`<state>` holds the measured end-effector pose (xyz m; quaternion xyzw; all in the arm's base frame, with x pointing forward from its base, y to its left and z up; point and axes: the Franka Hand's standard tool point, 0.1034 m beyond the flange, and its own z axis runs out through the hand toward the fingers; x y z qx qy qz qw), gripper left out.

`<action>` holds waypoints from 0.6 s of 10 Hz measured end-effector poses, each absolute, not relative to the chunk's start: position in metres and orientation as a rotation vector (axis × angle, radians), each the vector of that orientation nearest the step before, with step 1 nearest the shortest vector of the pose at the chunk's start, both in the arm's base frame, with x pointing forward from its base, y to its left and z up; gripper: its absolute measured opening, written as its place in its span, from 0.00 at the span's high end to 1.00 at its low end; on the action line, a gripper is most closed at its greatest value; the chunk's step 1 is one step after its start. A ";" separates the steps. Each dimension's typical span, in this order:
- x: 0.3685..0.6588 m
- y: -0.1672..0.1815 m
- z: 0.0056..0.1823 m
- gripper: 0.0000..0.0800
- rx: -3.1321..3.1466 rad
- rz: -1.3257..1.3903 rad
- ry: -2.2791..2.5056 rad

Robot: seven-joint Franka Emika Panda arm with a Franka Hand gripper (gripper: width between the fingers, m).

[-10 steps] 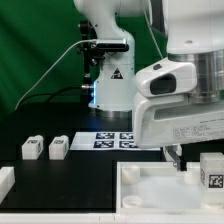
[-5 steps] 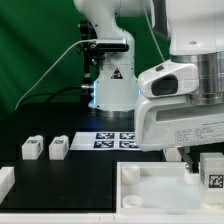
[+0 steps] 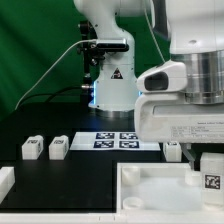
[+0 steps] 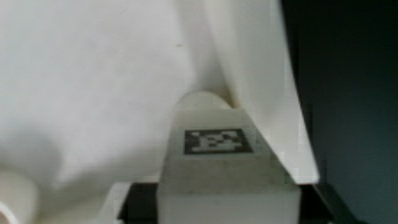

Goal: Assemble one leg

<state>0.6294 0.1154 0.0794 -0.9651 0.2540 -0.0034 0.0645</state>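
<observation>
My gripper [image 3: 208, 160] is at the exterior view's lower right, shut on a leg [image 3: 211, 172], a small white block with a square tag, held over the right corner of the large white tray-like part [image 3: 150, 190]. In the wrist view the leg [image 4: 217, 150] stands between my dark fingers [image 4: 143, 206], tag facing the camera, with the gripper [image 4: 217, 208] closed against its sides and the white part behind it. Two more legs [image 3: 32, 148] [image 3: 58, 148] lie side by side on the black table at the left. Another small white block [image 3: 172, 149] shows just behind the tray.
The marker board [image 3: 115, 140] lies on the table in front of the robot base [image 3: 108, 85]. A white part's corner [image 3: 5, 182] sits at the lower left edge. Cables hang at the back left.
My gripper has closed on the leg. The small white block behind the tray has come into clearer view.
</observation>
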 end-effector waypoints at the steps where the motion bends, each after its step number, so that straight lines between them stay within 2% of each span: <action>1: 0.629 0.116 0.077 0.63 -2.817 -0.009 1.063; 3: 0.629 0.114 0.076 0.63 -2.466 0.061 1.666; 6: 0.629 0.115 0.076 0.63 -2.277 0.093 1.914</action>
